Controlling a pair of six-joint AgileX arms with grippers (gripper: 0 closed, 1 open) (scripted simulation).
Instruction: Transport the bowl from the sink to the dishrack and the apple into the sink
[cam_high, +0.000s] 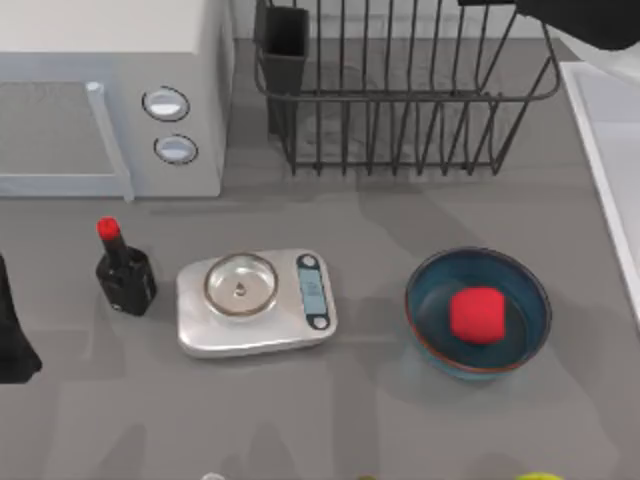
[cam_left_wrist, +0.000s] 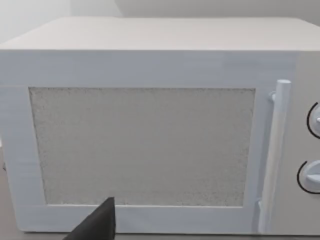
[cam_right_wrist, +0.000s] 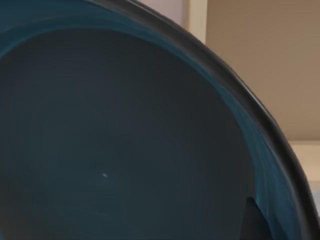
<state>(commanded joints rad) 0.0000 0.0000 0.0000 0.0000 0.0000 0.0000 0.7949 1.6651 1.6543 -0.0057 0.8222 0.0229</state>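
Right gripper's jaws state unclear, bowl (cam_right_wrist: 125, 150) close before its wrist; next: lower it into dishrack (cam_high: 400, 100).

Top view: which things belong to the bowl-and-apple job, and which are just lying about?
Job: apple, dishrack, sink, bowl close before the right wrist camera.
Lying about: microwave, black bottle, scale, second bowl holding the apple.

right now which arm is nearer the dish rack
Right. The right arm hangs over the dish rack's far right corner; the left arm sits at the table's left edge, beyond the bottle.
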